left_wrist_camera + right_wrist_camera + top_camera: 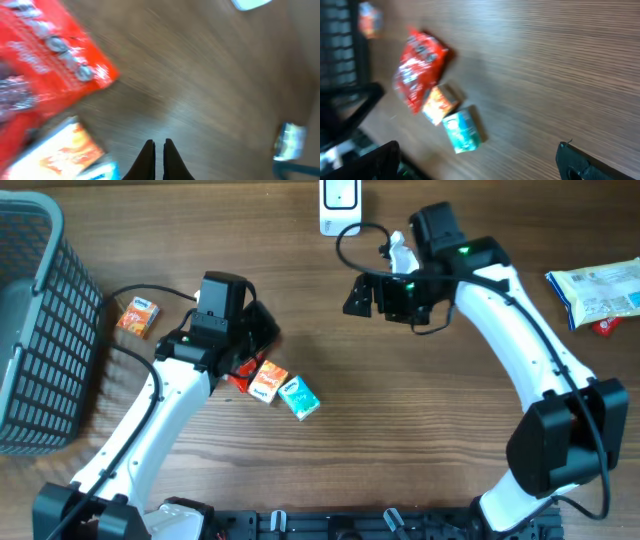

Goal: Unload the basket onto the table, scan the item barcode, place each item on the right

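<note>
Three items lie together mid-table: a red snack packet, an orange box and a teal box. My left gripper is shut and holds nothing. It hovers well above the table, beside the red packet. At the back edge sits a white scanner. My right gripper is open and empty, raised in front of the scanner and facing the items.
A dark mesh basket fills the left side. A second orange box lies beside it. A pale food bag rests at the far right edge. A black cable loops near the scanner.
</note>
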`<state>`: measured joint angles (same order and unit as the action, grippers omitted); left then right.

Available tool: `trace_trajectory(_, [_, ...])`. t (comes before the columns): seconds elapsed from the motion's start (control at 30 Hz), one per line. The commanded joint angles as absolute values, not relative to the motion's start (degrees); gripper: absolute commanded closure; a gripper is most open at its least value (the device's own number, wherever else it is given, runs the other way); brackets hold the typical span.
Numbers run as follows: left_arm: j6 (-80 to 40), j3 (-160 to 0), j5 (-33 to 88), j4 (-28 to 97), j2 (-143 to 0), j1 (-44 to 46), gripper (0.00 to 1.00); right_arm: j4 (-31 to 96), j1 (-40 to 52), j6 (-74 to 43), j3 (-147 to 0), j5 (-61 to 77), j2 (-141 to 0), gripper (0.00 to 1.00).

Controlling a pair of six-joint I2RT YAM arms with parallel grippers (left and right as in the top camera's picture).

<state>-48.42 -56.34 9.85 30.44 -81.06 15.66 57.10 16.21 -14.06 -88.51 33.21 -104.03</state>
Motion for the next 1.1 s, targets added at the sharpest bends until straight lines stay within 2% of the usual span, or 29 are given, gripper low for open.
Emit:
trace_trajectory(0.0, [-40.25,-63.31,2.37,39.68,-77.34,11.18,0.96,55.31,16.82,-9.65,-88.58,42.46,-104.68,0.0])
trace_trajectory(0.07, [-37.04,-68.14,-0.21,45.76,-75.24,8.84,0.94,53.36,17.1,-12.45,-88.58,42.44,-104.71,0.0])
trace_trajectory(0.1, [-35.97,-69.97,-1.41,47.97,-74.48,8.05,0.85,52.1,17.43,-14.35,-88.58,42.46,-104.71,0.0])
trace_trajectory(0.13, [-34.79,-72.97,-3.81,51.7,-73.34,6.83,0.71,50.63,17.89,-16.49,-88.58,42.46,-104.71,0.0])
trace_trajectory(0.2, [-34.7,-76.84,-7.84,56.95,-71.85,5.1,0.2,47.44,19.2,-20.93,-88.58,42.44,-104.71,0.0])
trace_trajectory(0.23, [-34.72,-78.41,-9.52,59.37,-71.07,4.08,0.05,45.78,20.05,-22.46,-88.58,42.39,-104.71,0.01])
trace_trajectory(0.27, [-34.74,-79.66,-10.63,61.76,-70.08,2.63,0.0,44.21,21.17,-23.92,-88.58,41.98,-104.71,0.01])
trace_trajectory(0.7, [-38.39,-79.94,-10.52,71.2,-65.47,-15.29,0.0,35.9,44.31,-50.24,-88.58,11.16,-109.36,0.05])
trace_trajectory(0.87, [-38.37,-79.94,-9.93,73.69,-65.47,-18.04,0.0,27.86,49.69,-55.11,-88.6,9.8,-115.04,0.05])
trace_trajectory(1.07, [-38.35,-79.94,-9.93,75.53,-65.54,-18.17,0.0,20.84,51.48,-55.59,-88.6,10.5,-118.91,0.06])
